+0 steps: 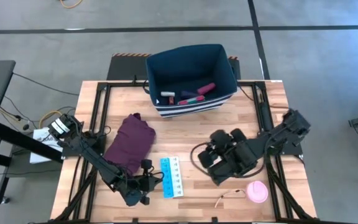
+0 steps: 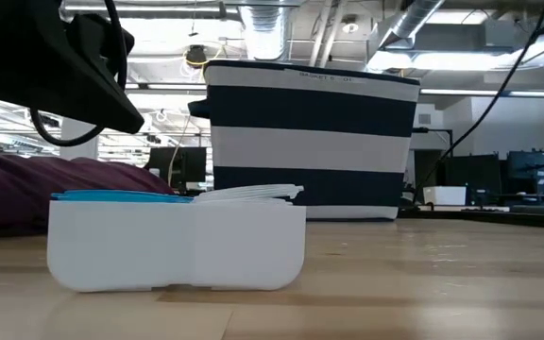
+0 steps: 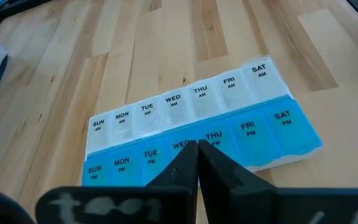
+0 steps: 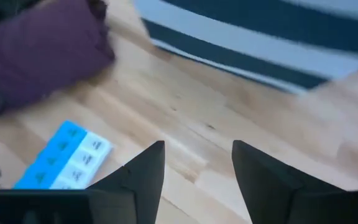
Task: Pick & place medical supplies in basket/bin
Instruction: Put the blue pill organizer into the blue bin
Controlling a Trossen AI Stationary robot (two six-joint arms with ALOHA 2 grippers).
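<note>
The light-blue and white pill organizer strip (image 1: 171,177) (image 3: 197,121) (image 2: 178,241) lies flat on the wooden table near its near edge. My left gripper (image 1: 149,184) (image 3: 197,163) is shut, at the strip's left long side, with its tips over the blue PM row. My right gripper (image 1: 218,163) (image 4: 197,167) hangs open over bare wood to the right of the strip, holding nothing. The pink round disc (image 1: 257,191) with its tan cord (image 1: 227,198) lies near the right gripper, toward the near edge. The dark-blue striped bin (image 1: 190,78) (image 2: 310,142) stands at the far edge and holds several small supplies (image 1: 194,94). My left gripper's shut fingertips (image 3: 191,155) point slanting down at the strip's blue PM row (image 3: 213,138), near its middle, coming from the table's left. Whether they touch it cannot be told. The strip lies flat on the table.
A maroon cloth (image 1: 129,144) (image 4: 36,53) is heaped left of the table's centre, between the bin and my left arm. Bare wood (image 1: 185,134) lies between the strip and the bin. Dark frame rails (image 1: 267,124) run along both sides of the table.
</note>
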